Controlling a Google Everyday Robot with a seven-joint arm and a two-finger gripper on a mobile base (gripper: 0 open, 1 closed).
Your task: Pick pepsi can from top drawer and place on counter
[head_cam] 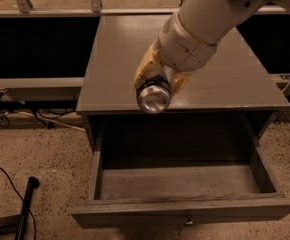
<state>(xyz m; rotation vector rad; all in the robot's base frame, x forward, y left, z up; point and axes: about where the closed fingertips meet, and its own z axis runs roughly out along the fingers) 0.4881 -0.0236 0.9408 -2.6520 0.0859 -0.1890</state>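
The pepsi can [154, 98], a small dark drink can with its silver metal end facing us, hangs over the front edge of the flat grey counter [120, 49]. We see the tan-fingered gripper [157, 84] pinching it. Below the counter, the wide grey wooden top drawer [185, 211] stands pulled out.

Views: one camera logged.
Position: we sit high, in front of cabinet [89, 126], on its open-drawer side.
Facing: steeply down and forward. We look into top drawer [180, 181] at frame bottom, then across counter [130, 44] to frame top.
Range: close. Cabinet fills most of frame width, with floor [35, 149] at left.
Foreground: arm [210, 14] enters from upper right, large. Gripper [156, 84] sits near centre over counter's front edge, fingers clasping pepsi can [154, 99], whose silver end is turned toward us.
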